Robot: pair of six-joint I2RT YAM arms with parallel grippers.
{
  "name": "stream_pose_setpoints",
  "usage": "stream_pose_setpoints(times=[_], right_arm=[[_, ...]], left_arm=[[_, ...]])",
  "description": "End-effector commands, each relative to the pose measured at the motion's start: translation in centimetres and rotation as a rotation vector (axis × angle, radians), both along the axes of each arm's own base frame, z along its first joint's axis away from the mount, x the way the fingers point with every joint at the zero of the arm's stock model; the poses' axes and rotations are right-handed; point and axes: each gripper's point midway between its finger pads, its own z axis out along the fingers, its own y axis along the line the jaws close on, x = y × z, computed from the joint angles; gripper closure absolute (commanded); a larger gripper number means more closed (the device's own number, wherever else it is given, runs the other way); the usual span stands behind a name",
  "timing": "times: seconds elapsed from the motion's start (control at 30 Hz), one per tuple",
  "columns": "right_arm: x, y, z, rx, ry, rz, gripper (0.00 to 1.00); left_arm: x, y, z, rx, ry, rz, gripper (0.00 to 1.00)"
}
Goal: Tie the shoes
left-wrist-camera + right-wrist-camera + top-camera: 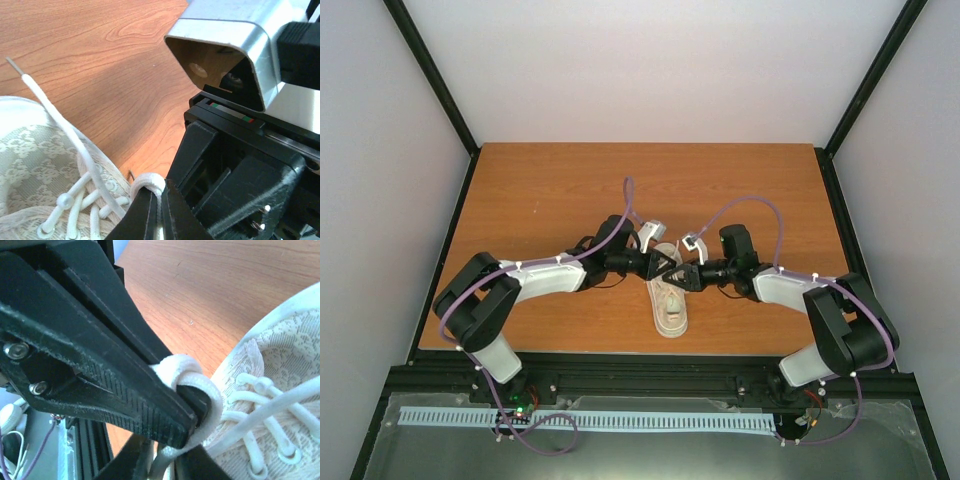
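The cream sneaker lies toe-far on the wooden table, between the two arms. Both grippers meet over its laced part. My left gripper is shut on a white lace loop; its closed tips are at the bottom of the left wrist view. A loose lace end runs up-left off the shoe. My right gripper is closing on the lace, which wraps round its tips. The shoe's lace-pattern upper and eyelets show at the right.
The right gripper's camera housing fills the right of the left wrist view, very close. The left gripper's fingers sit just above the right one. Bare wooden table surrounds the shoe; a black frame rail runs along the near edge.
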Motion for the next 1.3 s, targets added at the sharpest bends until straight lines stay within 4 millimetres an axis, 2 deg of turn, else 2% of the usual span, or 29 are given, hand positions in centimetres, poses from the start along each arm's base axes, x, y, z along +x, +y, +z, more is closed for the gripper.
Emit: stream_pose_setpoints(times=[0.0,0.03,0.07,0.17,0.2,0.27,0.33,0.5,0.63,0.73,0.97,1.27], right_arm=[[0.0,0.0,0.5,0.014,-0.012,-0.026,0.91],[0.1,-0.1,0.4,0.011,-0.009,-0.037,0.95],[0.2,-0.1,0.4,0.009,-0.006,-0.049,0.97],[0.4,-0.4,0.4,0.004,0.017,-0.091,0.97],[0.5,-0.4,0.4,0.005,0.032,-0.104,0.97],[0.7,-0.7,0.6,0.004,0.061,-0.141,0.97],[0.7,-0.8,0.9,0.01,0.085,-0.167,0.97],[1.2,-1.5,0.6,-0.008,0.174,-0.265,0.97],[1.4,-1.6,0.8,0.029,0.245,-0.312,0.97],[1.6,-1.5,1.4,0.052,0.269,-0.331,0.97],[2.1,-1.9,2.1,0.067,0.298,-0.386,0.97],[2.2,-2.2,2.3,0.108,0.355,-0.432,0.97]], left_arm=[[2.0,-0.6,2.1,-0.03,-0.082,0.058,0.98],[2.3,-0.4,2.1,-0.024,-0.094,0.077,0.95],[2.4,0.0,2.2,-0.017,-0.106,0.096,0.88],[2.9,1.3,2.6,0.007,-0.157,0.155,0.61],[2.9,1.8,2.7,0.015,-0.174,0.171,0.55],[3.0,2.7,2.8,0.037,-0.205,0.203,0.46],[2.6,3.2,2.8,0.051,-0.232,0.2,0.43],[1.0,3.6,3.1,0.007,-0.256,0.155,0.44],[-0.2,3.2,3.7,-0.06,-0.258,0.111,0.51],[-0.8,2.6,3.4,-0.073,-0.251,0.076,0.57],[-3.1,0.4,3.9,-0.096,-0.272,-0.008,0.62],[-2.9,-0.8,1.6,-0.069,-0.223,-0.026,0.68]])
